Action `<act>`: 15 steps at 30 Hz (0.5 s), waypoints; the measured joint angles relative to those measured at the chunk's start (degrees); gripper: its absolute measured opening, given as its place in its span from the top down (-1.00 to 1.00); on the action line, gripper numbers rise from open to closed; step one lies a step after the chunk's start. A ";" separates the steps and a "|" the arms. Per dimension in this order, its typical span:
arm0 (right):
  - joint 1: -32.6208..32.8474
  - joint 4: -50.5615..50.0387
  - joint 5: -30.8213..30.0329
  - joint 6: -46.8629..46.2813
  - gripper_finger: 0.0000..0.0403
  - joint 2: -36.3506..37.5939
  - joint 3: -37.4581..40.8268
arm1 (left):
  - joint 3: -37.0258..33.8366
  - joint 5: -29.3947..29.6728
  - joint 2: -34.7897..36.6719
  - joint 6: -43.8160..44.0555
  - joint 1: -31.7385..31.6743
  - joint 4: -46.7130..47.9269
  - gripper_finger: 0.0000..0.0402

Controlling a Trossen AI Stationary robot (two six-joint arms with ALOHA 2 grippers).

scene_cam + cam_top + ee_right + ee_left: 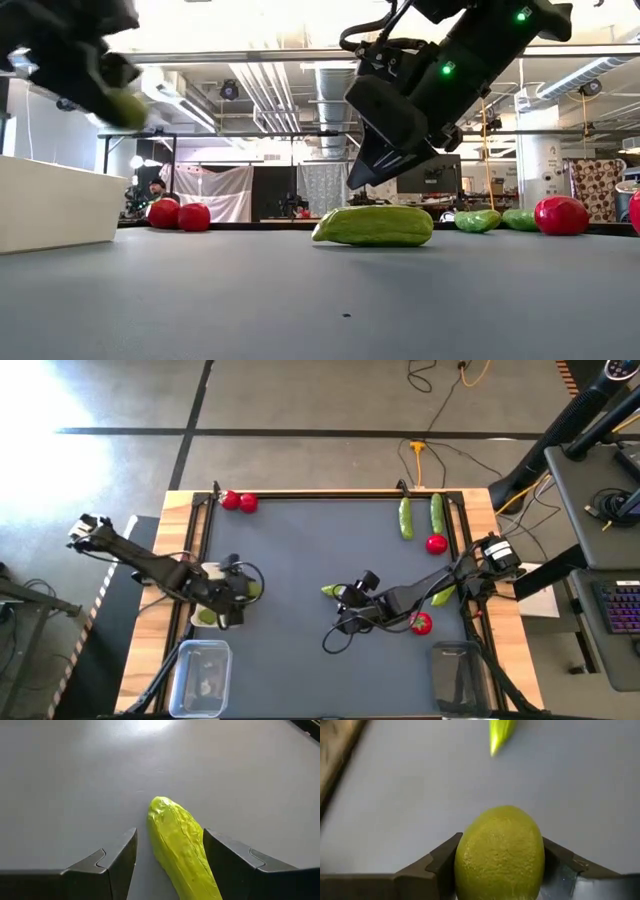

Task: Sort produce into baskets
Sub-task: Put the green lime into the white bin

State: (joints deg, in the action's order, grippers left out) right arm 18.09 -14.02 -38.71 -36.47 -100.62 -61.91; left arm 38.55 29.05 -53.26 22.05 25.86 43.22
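The left claw (500, 870) pinches a lime (499, 852); the right claw (170, 865), spread, straddles a cucumber (182, 847) on the bench (75, 780).

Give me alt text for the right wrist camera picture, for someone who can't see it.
The right gripper is open, its two dark fingers on either side of a green cucumber that lies on the grey table. Neither finger visibly touches it.

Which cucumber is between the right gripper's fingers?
The lone mid-table cucumber, lying flat between the right gripper's open fingers. The other cucumbers lie near the table's right side, away from it.
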 joint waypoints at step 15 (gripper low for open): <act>-0.24 1.29 -1.98 0.00 -0.09 0.00 0.07 | -5.29 -17.94 1.16 21.63 0.64 17.62 0.05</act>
State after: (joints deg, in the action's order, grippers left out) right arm 17.85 -12.73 -40.69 -36.47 -100.62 -61.84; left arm 33.27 11.11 -52.10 43.68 26.50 60.84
